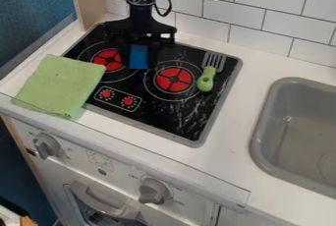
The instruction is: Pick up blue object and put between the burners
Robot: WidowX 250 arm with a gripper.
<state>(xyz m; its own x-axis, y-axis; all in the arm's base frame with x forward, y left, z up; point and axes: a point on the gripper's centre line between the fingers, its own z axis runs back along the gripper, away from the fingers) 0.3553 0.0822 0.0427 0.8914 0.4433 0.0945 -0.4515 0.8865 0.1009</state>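
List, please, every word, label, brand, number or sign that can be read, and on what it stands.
No text can be read.
Marks beside the left knob and right knob of the oven front: too small.
Marks around the red dials on the stovetop: too small.

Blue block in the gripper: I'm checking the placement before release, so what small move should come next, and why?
I'd ease the gripper slightly downward before opening it. The blue block is between its fingers and appears roughly between the left burner and right burner, but I can't tell whether it touches the stovetop yet.
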